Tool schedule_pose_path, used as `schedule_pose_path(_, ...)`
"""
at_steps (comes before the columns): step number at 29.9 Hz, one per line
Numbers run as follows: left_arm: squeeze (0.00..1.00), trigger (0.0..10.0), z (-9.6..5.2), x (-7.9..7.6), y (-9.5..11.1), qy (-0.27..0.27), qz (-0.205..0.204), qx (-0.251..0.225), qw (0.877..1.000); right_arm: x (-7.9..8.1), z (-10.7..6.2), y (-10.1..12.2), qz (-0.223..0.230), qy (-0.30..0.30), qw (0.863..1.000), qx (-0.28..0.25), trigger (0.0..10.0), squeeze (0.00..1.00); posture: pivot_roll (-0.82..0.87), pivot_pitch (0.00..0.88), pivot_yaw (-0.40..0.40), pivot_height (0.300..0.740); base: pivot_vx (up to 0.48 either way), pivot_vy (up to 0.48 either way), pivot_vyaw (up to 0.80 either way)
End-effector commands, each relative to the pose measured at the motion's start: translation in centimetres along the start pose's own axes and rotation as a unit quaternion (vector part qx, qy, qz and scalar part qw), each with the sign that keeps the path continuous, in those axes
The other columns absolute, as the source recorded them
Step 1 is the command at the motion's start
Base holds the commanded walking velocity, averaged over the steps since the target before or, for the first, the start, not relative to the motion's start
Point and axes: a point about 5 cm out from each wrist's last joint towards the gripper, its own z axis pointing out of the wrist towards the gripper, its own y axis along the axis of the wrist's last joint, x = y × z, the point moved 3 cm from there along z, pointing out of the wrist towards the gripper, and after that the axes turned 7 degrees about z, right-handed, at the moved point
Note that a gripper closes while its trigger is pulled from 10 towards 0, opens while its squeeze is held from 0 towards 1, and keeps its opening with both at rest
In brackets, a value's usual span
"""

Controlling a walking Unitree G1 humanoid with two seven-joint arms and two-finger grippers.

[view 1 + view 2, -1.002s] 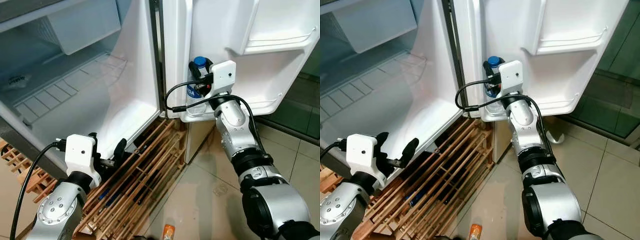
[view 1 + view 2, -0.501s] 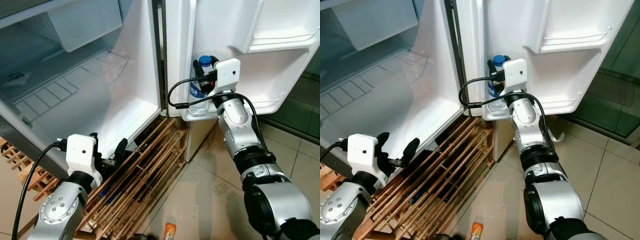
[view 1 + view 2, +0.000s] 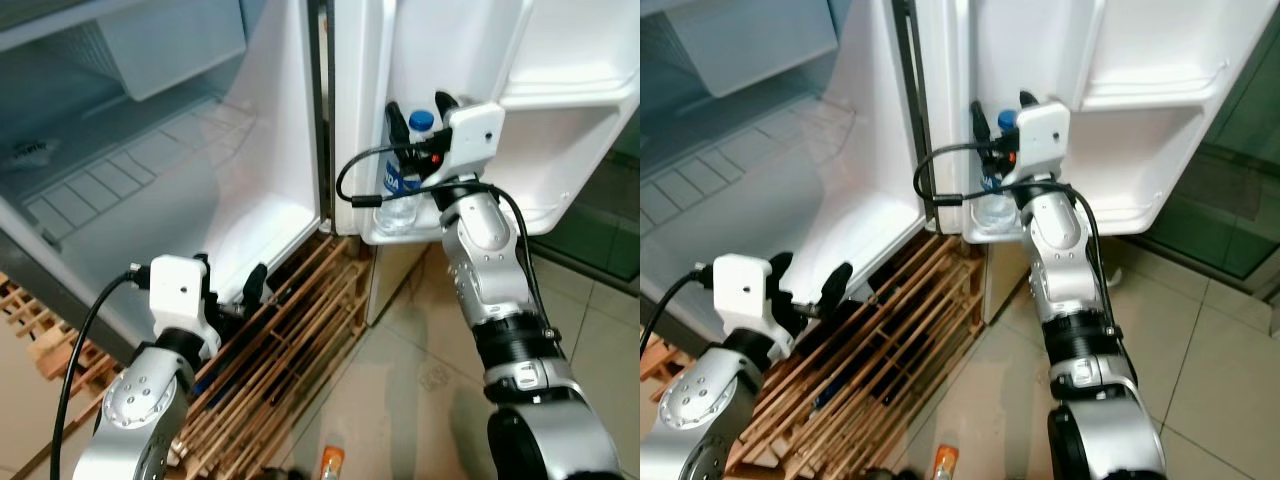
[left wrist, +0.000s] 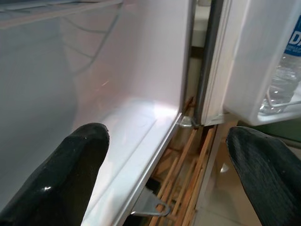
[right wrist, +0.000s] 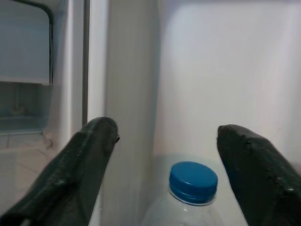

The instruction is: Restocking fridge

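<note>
While spread, right end effector [image 3: 421, 104] hovers above door-shelf water bottle [image 3: 403, 180].

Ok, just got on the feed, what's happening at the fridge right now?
The right claw is open, its black fingers either side of the blue cap of a clear plastic water bottle that stands upright in the lowest shelf of the open white fridge door. It is not gripping the bottle. The left claw hangs open low by the fridge's bottom edge, over a slatted wooden pallet, holding nothing.
</note>
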Motion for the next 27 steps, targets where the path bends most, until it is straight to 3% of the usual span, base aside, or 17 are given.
schedule_pose_path(1, 0.00, 10.0, 0.5, 0.1, -0.2, 0.005, 0.006, 0.001, 1.000, 0.2, -0.2, 1.0, 0.011, 0.000, 1.000, -0.009, 10.0, 1.00, -0.02, 0.031, 0.050, 0.740, 0.000, 0.000, 0.00)
schedule_pose_path(9, 0.00, 10.0, 2.0, 0.0, -0.6, 0.007, -0.002, -0.005, 1.000, 0.6, -4.1, 1.0, 0.020, -0.023, 0.999, 0.023, 10.0, 1.00, -0.08, 0.000, 0.039, 0.740, 0.000, 0.000, 0.00)
schedule_pose_path(11, 0.00, 10.0, 2.9, 0.0, -1.4, 0.018, -0.020, 0.009, 1.000, 0.7, -6.6, 0.0, 0.023, -0.035, 0.998, 0.052, 10.0, 1.00, -0.11, 0.000, 0.045, 0.740, 0.000, 0.000, 0.00)
schedule_pose_path(16, 0.00, 10.0, 3.6, -0.2, -1.6, 0.018, -0.042, 0.011, 0.999, 0.1, -8.2, -1.4, 0.016, -0.044, 0.995, 0.083, 10.0, 1.00, -0.14, 0.000, 0.055, 0.740, 0.000, 0.000, 0.00)
schedule_pose_path(18, 0.00, 10.0, 4.0, -0.4, -1.4, 0.011, -0.048, 0.004, 0.999, -0.6, -9.5, -3.0, 0.003, -0.055, 0.992, 0.115, 10.0, 1.00, -0.15, 0.000, 0.060, 0.740, 0.000, 0.000, 0.00)
schedule_pose_path(19, 0.00, 10.0, 4.2, -0.5, -1.4, 0.011, -0.053, 0.000, 0.999, -1.6, -10.3, -4.2, 0.002, -0.079, 0.987, 0.137, 10.0, 0.93, -0.16, 0.000, 0.066, 0.740, 0.000, -0.480, 0.00)
schedule_pose_path(20, 0.00, 10.0, 4.5, -0.7, -1.4, 0.014, -0.058, -0.003, 0.998, -3.7, -11.7, -5.9, 0.013, -0.136, 0.976, 0.171, 10.0, 0.00, -0.16, 0.000, 0.069, 0.740, 0.000, -0.480, 0.00)
schedule_pose_path(22, 0.00, 10.0, 4.9, -0.7, -1.4, 0.015, -0.058, -0.003, 0.998, -4.5, -11.9, -6.7, 0.025, -0.160, 0.968, 0.192, 10.0, 0.00, -0.17, 0.000, 0.078, 0.740, 0.000, -0.480, 0.00)
schedule_pose_path(27, 0.00, 10.0, 5.8, -0.4, -2.4, 0.039, -0.060, 0.018, 0.997, -5.4, -10.7, -6.6, 0.028, -0.153, 0.969, 0.191, 10.0, 0.00, -0.19, 0.000, 0.096, 0.740, 0.000, -0.465, 0.00)
